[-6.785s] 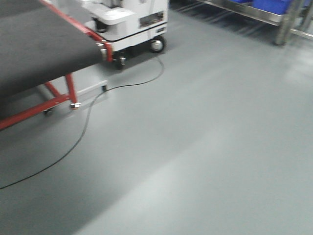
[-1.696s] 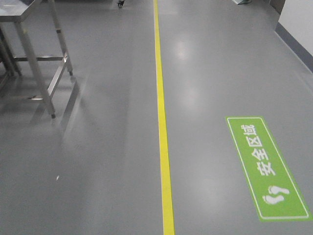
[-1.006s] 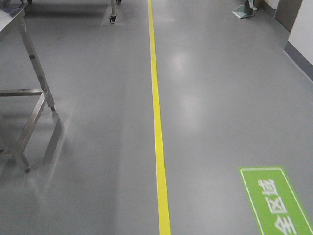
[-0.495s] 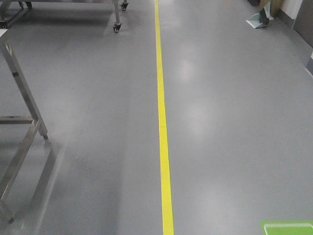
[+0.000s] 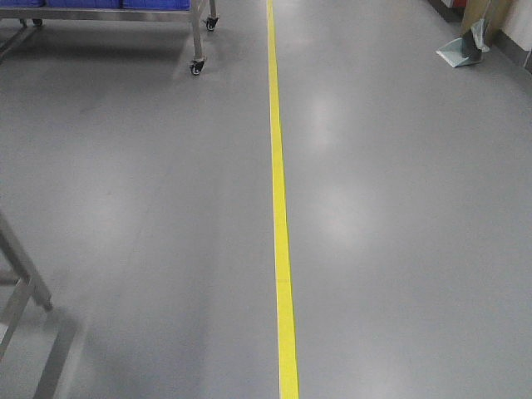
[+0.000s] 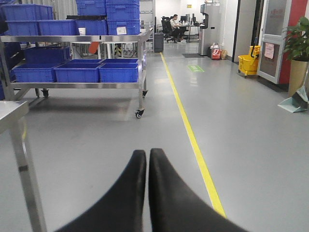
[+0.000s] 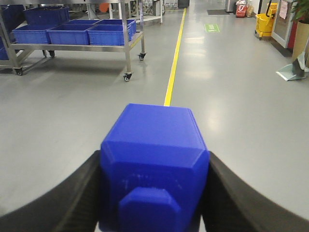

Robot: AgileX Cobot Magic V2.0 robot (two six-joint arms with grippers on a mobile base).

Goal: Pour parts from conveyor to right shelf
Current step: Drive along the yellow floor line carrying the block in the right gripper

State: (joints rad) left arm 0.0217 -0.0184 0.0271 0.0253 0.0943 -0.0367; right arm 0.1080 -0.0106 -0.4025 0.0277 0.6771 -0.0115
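Observation:
My right gripper (image 7: 153, 162) is shut on a bright-blue block (image 7: 154, 135), a part with its stud facing the camera, held above the grey floor. My left gripper (image 6: 147, 153) is shut and empty, its black fingers (image 6: 130, 193) pressed together. A stainless-steel rack on castors holding blue bins (image 6: 77, 72) stands ahead on the left. It also shows in the right wrist view (image 7: 72, 36), and its lower edge shows in the front view (image 5: 108, 10). The conveyor is out of view.
A yellow floor line (image 5: 281, 208) runs straight ahead. A steel table leg (image 5: 21, 283) is near on the left, also in the left wrist view (image 6: 26, 169). A dustpan (image 5: 461, 51) lies far right. A yellow mop bucket (image 6: 247, 64) and a potted plant (image 6: 299, 53) stand by the right wall.
The view has advanced along the yellow line. The green floor sign has passed out of the bottom edge, the steel table has slid to the lower left, and the rack with blue bins has appeared top left.

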